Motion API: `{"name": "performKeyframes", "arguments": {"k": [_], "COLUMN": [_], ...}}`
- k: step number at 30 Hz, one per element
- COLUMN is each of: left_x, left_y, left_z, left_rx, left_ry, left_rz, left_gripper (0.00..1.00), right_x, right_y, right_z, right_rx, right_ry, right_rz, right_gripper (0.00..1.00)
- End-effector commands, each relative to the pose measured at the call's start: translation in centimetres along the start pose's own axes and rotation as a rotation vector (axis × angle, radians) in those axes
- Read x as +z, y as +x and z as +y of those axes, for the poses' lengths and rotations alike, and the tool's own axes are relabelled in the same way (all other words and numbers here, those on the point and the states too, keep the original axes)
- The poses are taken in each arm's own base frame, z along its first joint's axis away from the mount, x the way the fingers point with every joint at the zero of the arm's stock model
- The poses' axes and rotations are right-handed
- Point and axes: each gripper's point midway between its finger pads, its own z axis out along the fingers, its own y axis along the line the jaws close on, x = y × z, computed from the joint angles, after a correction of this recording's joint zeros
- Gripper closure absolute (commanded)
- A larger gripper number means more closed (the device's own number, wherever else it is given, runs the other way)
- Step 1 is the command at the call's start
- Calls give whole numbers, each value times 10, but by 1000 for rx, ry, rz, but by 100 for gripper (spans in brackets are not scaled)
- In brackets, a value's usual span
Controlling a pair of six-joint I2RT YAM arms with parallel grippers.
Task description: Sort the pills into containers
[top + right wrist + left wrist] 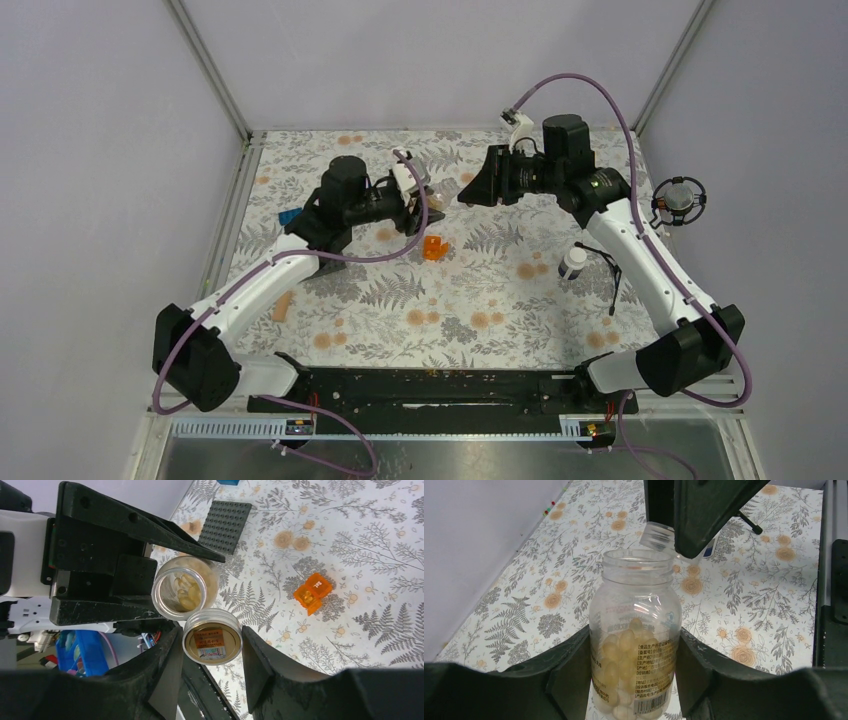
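The bottle (636,630) runs off the bottom edge, base unseen! Its cap (656,535) is half hidden behind a finger (704,515) of the right gripper (211,636). From above, the orange box (433,248) is too small to show its contents; in the right wrist view the blue brick (227,482) is clipped at the top.

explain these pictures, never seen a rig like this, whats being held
Two robot arms are bolted at the near edge of a flowered table. One picture looks down from above; the other two come from cameras on each wrist. The black wedges are each arm's pincer. The left pincer grips an open clear bottle of pale pills. The right pincer holds a round cap beside its mouth. On it sit an open orange box, a small white bottle, a dark studded plate and a blue brick.
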Motion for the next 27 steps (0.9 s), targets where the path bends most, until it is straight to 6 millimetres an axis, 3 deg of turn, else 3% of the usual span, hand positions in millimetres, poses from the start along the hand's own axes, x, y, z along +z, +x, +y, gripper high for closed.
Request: {"name": "performKeyframes", "arguments": {"k": [1, 10, 18, 27], "left_x": [4, 6, 9, 12], "left_y": [-34, -24, -28, -27], "left_z": [-9, -13, -15, -19], "left_rx": [53, 51, 72, 102], "left_ry": [66, 79, 88, 114], "left_rz": [-79, -39, -36, -11], "left_gripper": [100, 100, 100, 100], "right_x": [-9, -9, -3, -2], "right_y": [-16, -24, -15, -2], "right_z": [26, 34, 25, 33], "right_rx": [-38, -32, -51, -71], "right_ry": [-98, -136, -110, -159], "right_rz": [-39, -82, -35, 41], "right_gripper": [62, 63, 62, 61]}}
